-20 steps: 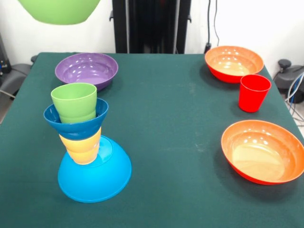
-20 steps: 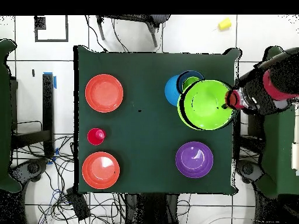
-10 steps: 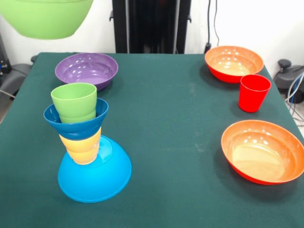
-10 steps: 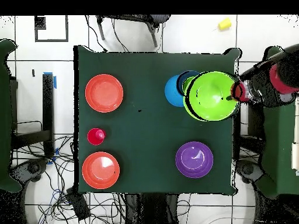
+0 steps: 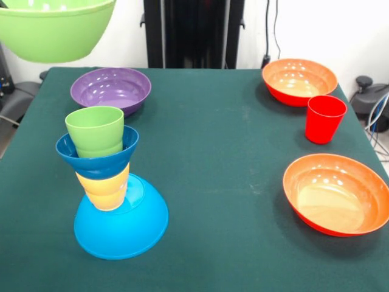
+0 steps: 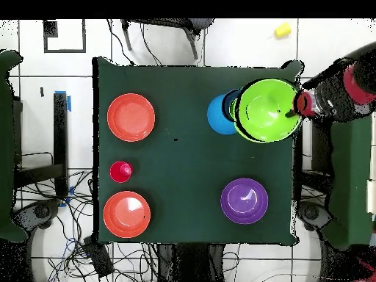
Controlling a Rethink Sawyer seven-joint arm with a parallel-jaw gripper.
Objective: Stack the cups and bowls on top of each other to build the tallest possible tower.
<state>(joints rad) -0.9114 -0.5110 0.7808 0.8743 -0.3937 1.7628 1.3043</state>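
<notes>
The tower stands near the table's left front: an upturned light-blue bowl (image 5: 124, 228) carries a yellow cup (image 5: 103, 187), a small dark-blue bowl (image 5: 97, 159) and a green cup (image 5: 95, 129) on top. A large green bowl (image 5: 56, 29) hangs in the air above and behind the tower, mouth up. In the overhead view my gripper (image 6: 297, 107) is shut on the rim of the green bowl (image 6: 266, 111), which covers most of the tower; only parts of the light-blue bowl (image 6: 216, 114), the dark-blue bowl and the green cup show. The front view shows only a bit of the gripper.
A purple bowl (image 5: 110, 89) sits behind the tower. Two orange bowls (image 5: 299, 79) (image 5: 338, 193) and a red cup (image 5: 325, 118) stand along the right side. The arm (image 6: 344, 89) reaches in over the table edge beside the tower.
The green bowl has moved left and come lower in the front view. Seen from overhead, it and the gripper have shifted toward the table's left front corner. Nothing on the table has moved.
</notes>
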